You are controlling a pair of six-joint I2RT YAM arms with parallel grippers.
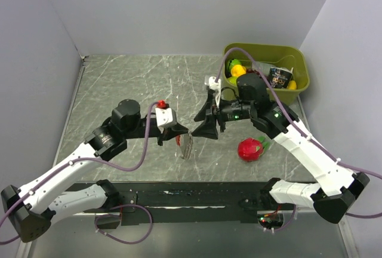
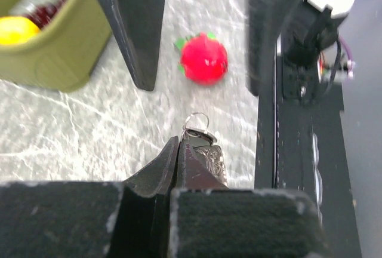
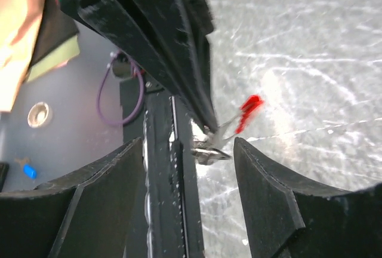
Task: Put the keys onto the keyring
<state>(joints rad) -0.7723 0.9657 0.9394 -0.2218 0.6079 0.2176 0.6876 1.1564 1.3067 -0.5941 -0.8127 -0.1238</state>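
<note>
Grey marbled table (image 1: 131, 85), plain grey walls all round. The left gripper (image 1: 178, 131) is clamped on the keys (image 1: 186, 146); the right gripper (image 1: 206, 123) stands open just beside them.

**Top external view:** mounted above and behind the arm bases, looking steeply down. It takes in the whole grey marbled surface (image 1: 131, 85) from a distance.

**Left wrist view:** close behind the black left pincer (image 2: 178, 144). It faces 3 o'clock in top-view terms, toward the round red fruit with green leaves (image 2: 204, 61).

**Right wrist view:** close behind the black right pincer (image 3: 188, 144). It faces roughly 8 o'clock, toward the near edge.

**Shared field:** all three views include the red-and-silver bunch of keys (image 1: 186, 146) at centre.
</note>
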